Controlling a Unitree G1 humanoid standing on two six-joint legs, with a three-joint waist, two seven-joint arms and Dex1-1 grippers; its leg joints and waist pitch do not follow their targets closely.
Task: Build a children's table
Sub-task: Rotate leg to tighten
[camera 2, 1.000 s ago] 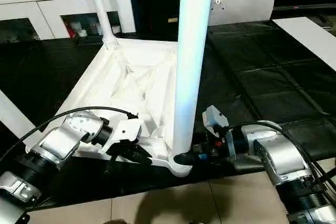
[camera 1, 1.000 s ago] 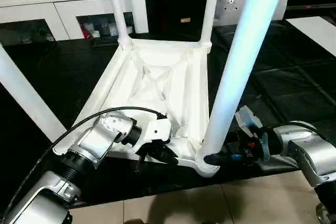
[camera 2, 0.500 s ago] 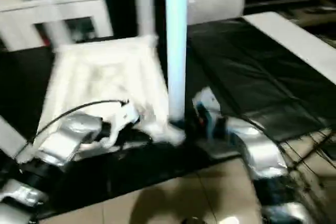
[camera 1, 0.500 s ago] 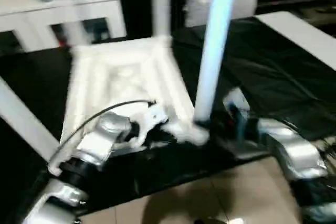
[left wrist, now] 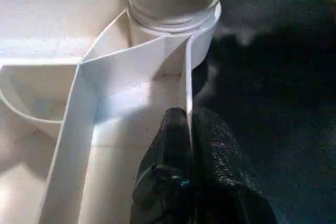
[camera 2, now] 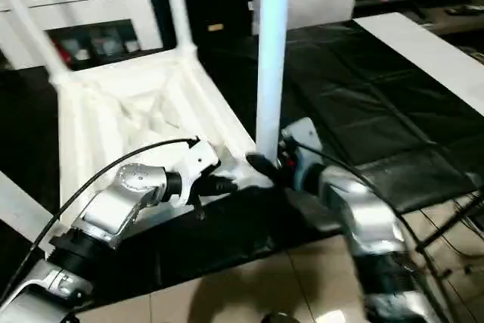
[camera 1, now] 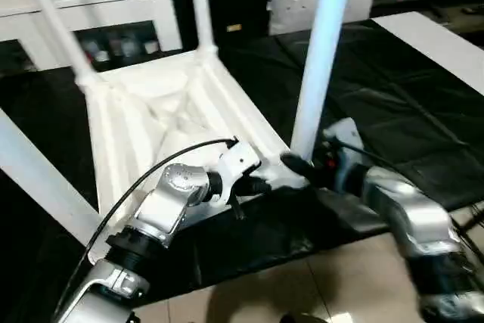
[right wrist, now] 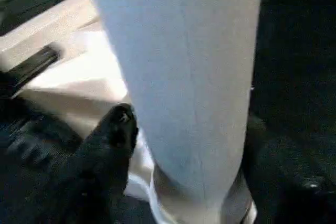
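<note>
White table rim (left wrist: 187,82) pinched by left fingers (left wrist: 176,129) | right fingers (right wrist: 118,127) straddle leg (right wrist: 184,77), grip unclear

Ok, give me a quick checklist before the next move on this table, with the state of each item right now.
1. Table top lying underside up on the black mat: ok.
2. Near right leg standing upright in its corner socket: ok; fully seated: cannot tell.
3. Left claw clamped on the rim wall beside that socket: ok.
4. Right claw straddling the base of the leg, one finger each side: ok; squeezing it: cannot tell.
5. Two far legs standing in their sockets: ok.
6. Fourth leg slants across the near left; seated: cannot tell.
</note>
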